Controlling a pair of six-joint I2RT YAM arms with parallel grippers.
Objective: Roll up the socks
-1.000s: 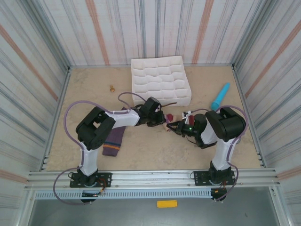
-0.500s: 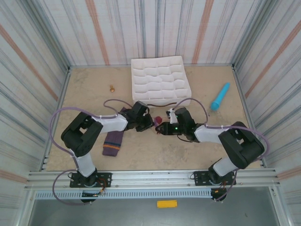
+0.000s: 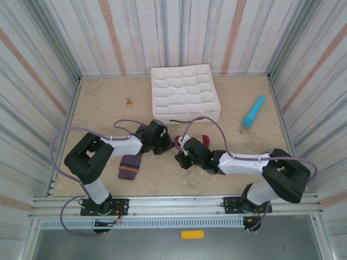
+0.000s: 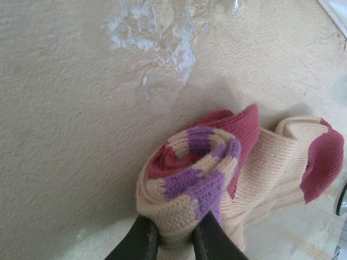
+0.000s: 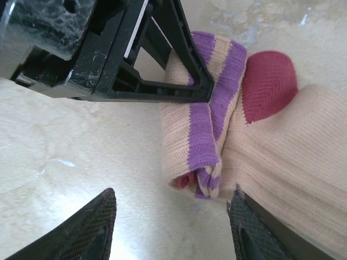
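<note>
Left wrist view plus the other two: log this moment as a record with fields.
rolled item: beige knit sock with dark red patches and purple stripes, one end rolled up
left gripper: jaws shut on the roll
right gripper: jaws open, facing the roll
other sock: purple fabric sock, flat on the table
aside: turquoise stick, white compartment tray

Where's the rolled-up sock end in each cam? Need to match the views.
Top external: sock roll is small, mid-table, between the two arms' heads, just in front of the white tray.
Left wrist: sock roll is at lower centre, spiral end facing the camera.
Right wrist: sock roll is at centre, purple stripes showing.
Shared landmark: the left gripper, shut on the roll; it is the black frame at upper left in the right wrist view.
</note>
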